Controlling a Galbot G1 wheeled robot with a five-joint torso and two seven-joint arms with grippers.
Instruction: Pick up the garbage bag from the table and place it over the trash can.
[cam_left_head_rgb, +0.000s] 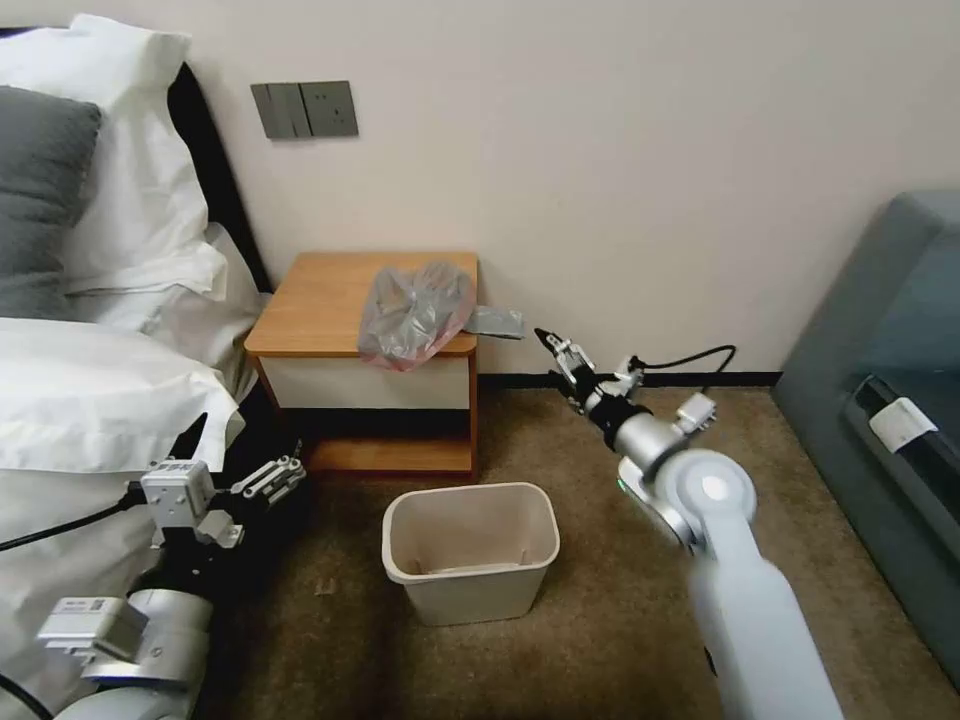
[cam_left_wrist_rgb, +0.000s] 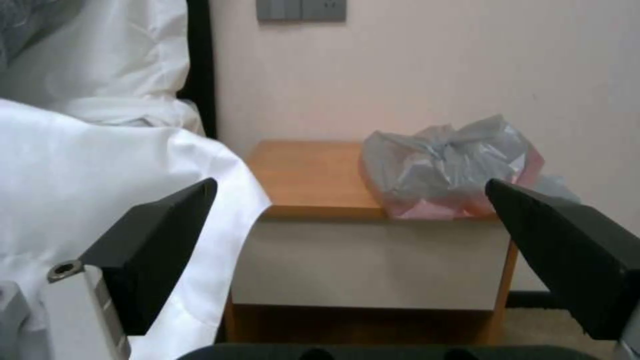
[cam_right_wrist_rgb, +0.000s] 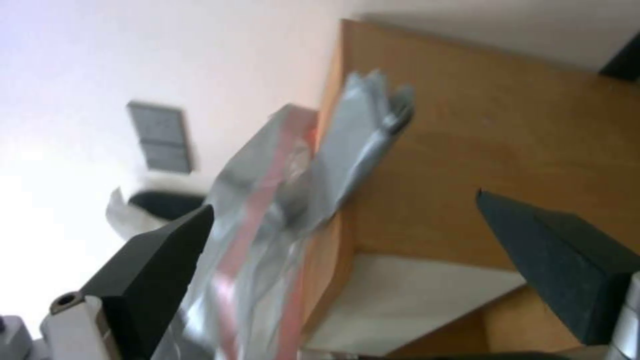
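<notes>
The right gripper (cam_left_head_rgb: 548, 340), released, nears the garbage bag (cam_left_head_rgb: 415, 312) overhanging the table (cam_left_head_rgb: 310, 300) front-right corner; thin plastic could slip.

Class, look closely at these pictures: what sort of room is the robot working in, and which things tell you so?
Most likely a bedroom or hotel room: a bed with white pillows, a small orange-brown wooden nightstand beside it, and carpet.

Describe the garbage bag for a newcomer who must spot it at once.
Beside the bed stands the table, a wooden nightstand against the wall. The garbage bag lies crumpled on its right front corner, spilling over the edge. It is the only crinkly, translucent grey plastic there, with a pinkish-red edge.
</notes>
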